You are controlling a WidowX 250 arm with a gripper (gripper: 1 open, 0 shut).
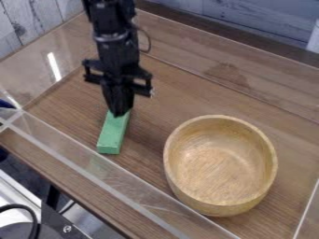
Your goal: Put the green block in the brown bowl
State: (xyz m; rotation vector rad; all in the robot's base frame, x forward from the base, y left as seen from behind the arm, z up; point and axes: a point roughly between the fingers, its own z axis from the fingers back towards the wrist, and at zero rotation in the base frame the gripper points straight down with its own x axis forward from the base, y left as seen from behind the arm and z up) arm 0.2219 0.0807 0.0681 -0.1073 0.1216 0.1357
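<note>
In the camera view, the black claw (122, 110) points straight down, its fingers shut and empty above the upper end of the small bright green rectangular block (114, 136). The block lies flat on the wooden desk (218, 75). The large round tan wooden bowl (222, 119) sits apart to the right and holds nothing. The block looks not yet grasped or carried. The next move calls for opening the claw and grasping the block.

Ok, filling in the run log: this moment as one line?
gripper: shut and empty, above far end of green block | brown bowl: empty, block not in it
</note>
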